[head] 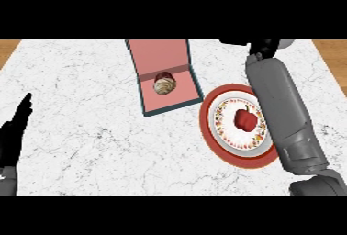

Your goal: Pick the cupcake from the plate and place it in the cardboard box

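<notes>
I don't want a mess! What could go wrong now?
1. The right forearm lies over the plate's right edge, so pulling back low might bump the plate or the red pepper on it.
2. The cupcake already sits in the box, and the right robot hand is off to the right of it. A sideways swing could knock the box.

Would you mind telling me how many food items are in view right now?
2. A cupcake sits inside the open box near the counter's far middle, and a red pepper lies on the plate to its right. The right forearm may hide more.
</notes>
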Controlling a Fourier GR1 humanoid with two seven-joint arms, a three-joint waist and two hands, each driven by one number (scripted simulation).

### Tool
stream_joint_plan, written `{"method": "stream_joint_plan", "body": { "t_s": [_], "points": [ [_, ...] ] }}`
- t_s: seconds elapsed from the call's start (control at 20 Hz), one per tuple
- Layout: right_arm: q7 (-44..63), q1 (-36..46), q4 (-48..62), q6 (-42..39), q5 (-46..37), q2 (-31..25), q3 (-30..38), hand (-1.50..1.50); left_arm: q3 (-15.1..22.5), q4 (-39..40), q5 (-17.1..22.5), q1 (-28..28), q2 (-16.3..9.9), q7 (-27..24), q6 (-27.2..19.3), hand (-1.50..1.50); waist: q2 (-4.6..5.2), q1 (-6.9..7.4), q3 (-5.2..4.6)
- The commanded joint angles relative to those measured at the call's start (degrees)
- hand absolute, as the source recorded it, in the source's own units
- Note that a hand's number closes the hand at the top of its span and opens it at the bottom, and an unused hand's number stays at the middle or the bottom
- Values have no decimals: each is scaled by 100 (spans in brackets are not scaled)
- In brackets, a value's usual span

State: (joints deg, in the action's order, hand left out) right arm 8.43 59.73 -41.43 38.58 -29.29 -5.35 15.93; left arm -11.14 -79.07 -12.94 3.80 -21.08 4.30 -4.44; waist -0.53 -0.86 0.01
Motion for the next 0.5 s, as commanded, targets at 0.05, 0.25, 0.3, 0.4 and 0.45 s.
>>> {"method": "stream_joint_plan", "body": {
  "t_s": [0.05,0.25,0.3,0.4,0.45],
  "points": [
    [276,-1356,-1606,-425,3,-13,-392,-150,23,100,-156,-7,103,134,-157,0,-51,-200,-4],
    [787,-2247,-2967,-1353,185,-609,-494,-150,-43,-1,-114,171,86,251,-158,0,-30,-165,-4],
    [757,-2596,-3237,-1609,340,-707,-470,-150,-46,-205,-16,-413,83,-72,2,0,-40,-118,-3],
    [997,-2981,-3877,-2167,562,-987,-469,-150,-113,156,-41,-16,6,-78,-5,0,-15,-147,-6],
    [1267,-3249,-4298,-2231,441,-907,-659,-150,-15,6,-160,-151,187,-118,-194,0,-13,-103,-6]
  ]
}}
